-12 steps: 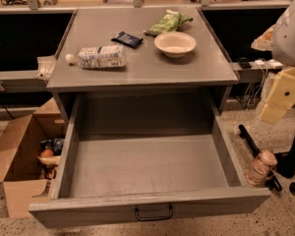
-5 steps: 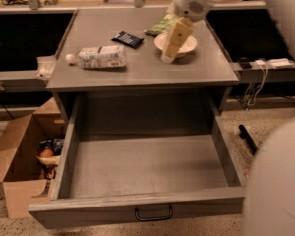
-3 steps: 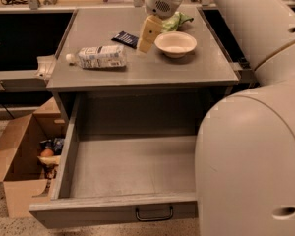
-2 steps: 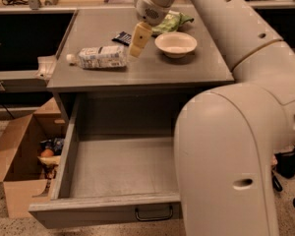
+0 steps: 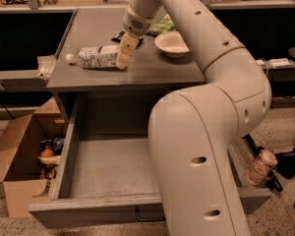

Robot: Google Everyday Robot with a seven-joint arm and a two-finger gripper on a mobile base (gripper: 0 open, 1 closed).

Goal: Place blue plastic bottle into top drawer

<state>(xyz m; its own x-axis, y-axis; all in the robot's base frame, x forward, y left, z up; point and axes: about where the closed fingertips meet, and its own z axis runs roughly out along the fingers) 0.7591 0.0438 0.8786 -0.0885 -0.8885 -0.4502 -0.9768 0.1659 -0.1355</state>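
The blue plastic bottle (image 5: 96, 56) lies on its side on the grey cabinet top (image 5: 152, 70), white cap pointing left. My gripper (image 5: 124, 54) reaches down from the right and hangs over the bottle's right end, its cream fingers (image 5: 126, 48) pointing down at the label. The top drawer (image 5: 105, 166) is pulled wide open below the cabinet top, its grey floor bare. My large white arm covers the drawer's right half and the right end of the front handle (image 5: 142, 215).
A cream bowl (image 5: 171, 44) sits on the cabinet top right of the gripper, with a green snack bag (image 5: 163, 25) and a dark flat packet (image 5: 119, 36) behind. An open brown cardboard box (image 5: 17, 159) with items stands on the floor at left. A small bottle (image 5: 259, 167) stands on the floor at right.
My arm has swung in from the right and across the cabinet top, moving left past the bowl. The gripper is now over the bottle's right end. The bottle and drawer have not moved.
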